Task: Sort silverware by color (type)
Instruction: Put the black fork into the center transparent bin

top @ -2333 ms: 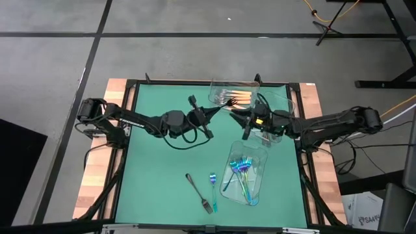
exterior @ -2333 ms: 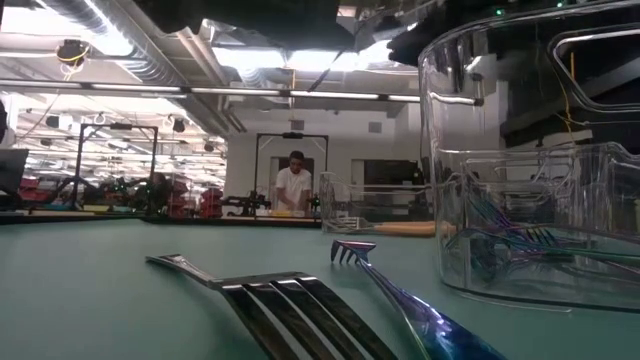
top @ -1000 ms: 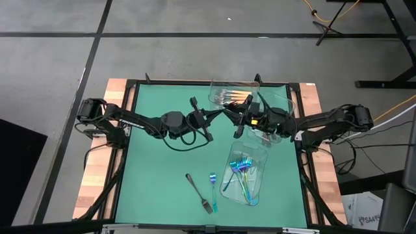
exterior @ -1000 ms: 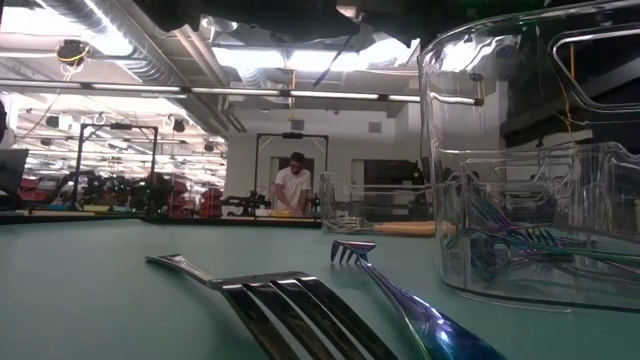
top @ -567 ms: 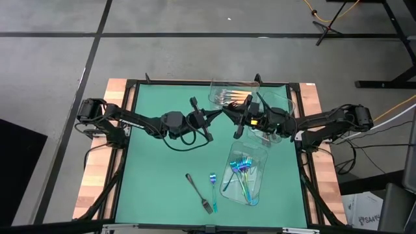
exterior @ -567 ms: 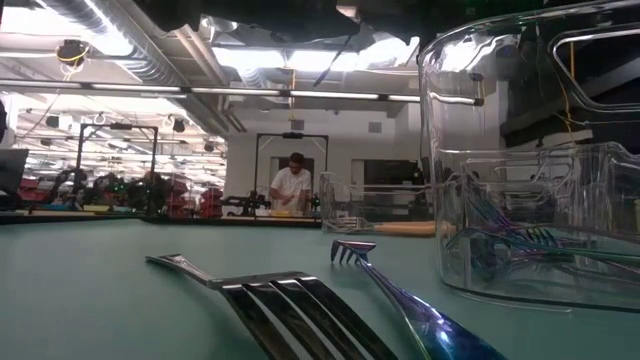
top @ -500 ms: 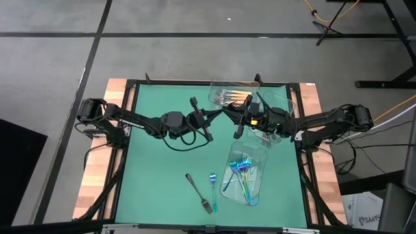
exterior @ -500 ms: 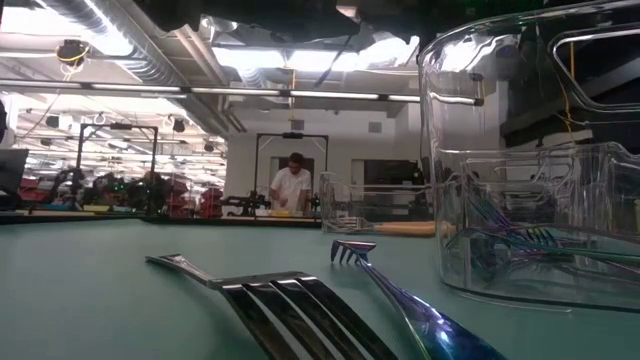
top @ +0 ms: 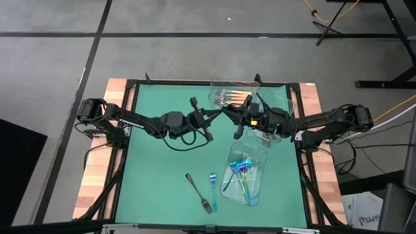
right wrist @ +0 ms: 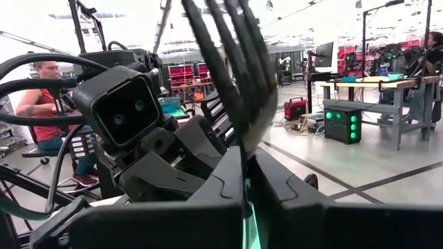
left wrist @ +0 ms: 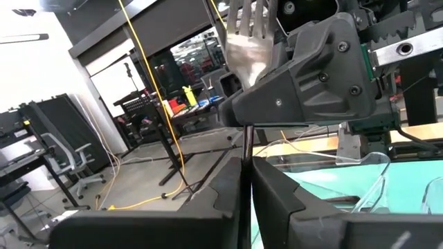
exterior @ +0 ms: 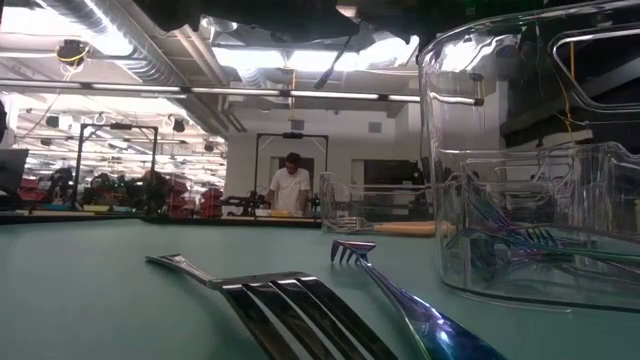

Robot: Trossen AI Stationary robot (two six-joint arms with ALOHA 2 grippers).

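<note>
A dark grey fork [right wrist: 235, 62] stands upright in the air over the far middle of the green mat, tines up. Both grippers are shut on it. My left gripper [top: 216, 113] reaches level from the table's left and my right gripper [top: 234, 116] level from the right, so they meet fingertip to fingertip. Another dark fork [top: 197, 191] and a blue fork [top: 212, 190] lie flat on the mat near the front edge. My left gripper pinches the fork's thin handle [left wrist: 246, 149] between its two fingers [left wrist: 225, 190]. The fingers come level from the table's left and lie across the handle. The fork stands upright, clear of the mat, with its head [left wrist: 248, 31] above. My right gripper pinches the same fork just below its tines [right wrist: 243, 149] between its two fingers [right wrist: 277, 187], which come level from the table's right. The tines [right wrist: 232, 55] rise straight above the fingers. How far back the fork reaches, I cannot tell.
A clear tray with orange-handled forks [top: 234, 96] stands at the far edge. A clear tray of blue forks [top: 243, 174] stands at the front right, and another clear tray [top: 278, 125] lies under the right arm. The mat's left third is bare. A person stands far off in the room [exterior: 290, 188].
My right gripper has come a little toward the table's left edge, up to my left gripper, and has shut on the upright fork. The left arm has kept still. The forks on the mat and the trays have not moved.
</note>
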